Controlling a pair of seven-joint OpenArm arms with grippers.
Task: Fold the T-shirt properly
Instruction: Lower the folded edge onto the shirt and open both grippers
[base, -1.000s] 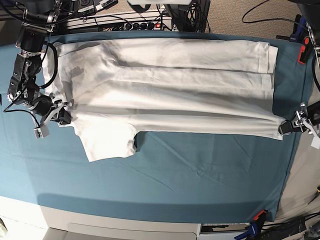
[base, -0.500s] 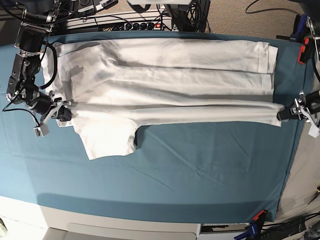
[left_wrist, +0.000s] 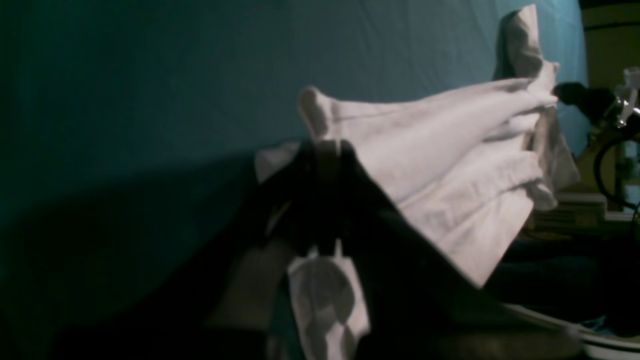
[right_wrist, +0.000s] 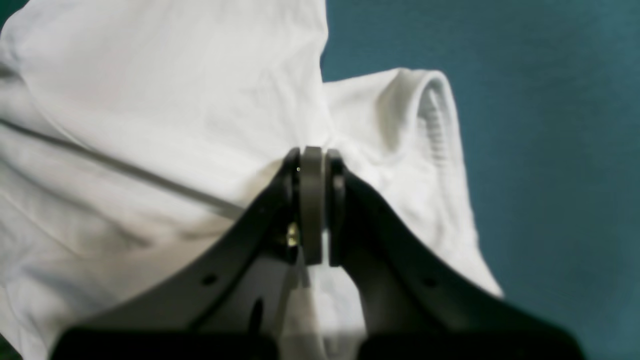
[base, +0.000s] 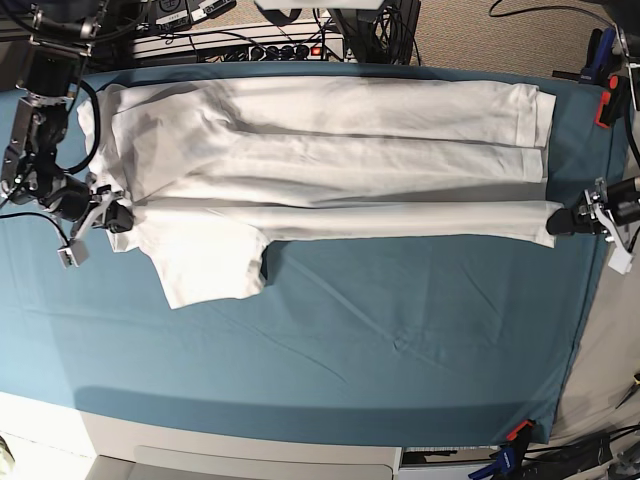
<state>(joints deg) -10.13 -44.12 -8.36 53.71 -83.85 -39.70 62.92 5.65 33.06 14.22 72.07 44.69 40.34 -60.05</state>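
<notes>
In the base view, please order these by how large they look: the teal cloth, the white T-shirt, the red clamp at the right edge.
1. Teal cloth: largest, it covers most of the table.
2. T-shirt: it spans nearly the cloth's width but not its depth.
3. Red clamp: by far the smallest.

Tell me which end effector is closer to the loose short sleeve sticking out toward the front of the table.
Right. The right end effector grips the T-shirt just beside that sleeve; the left end effector holds the hem at the shirt's far end.
</notes>
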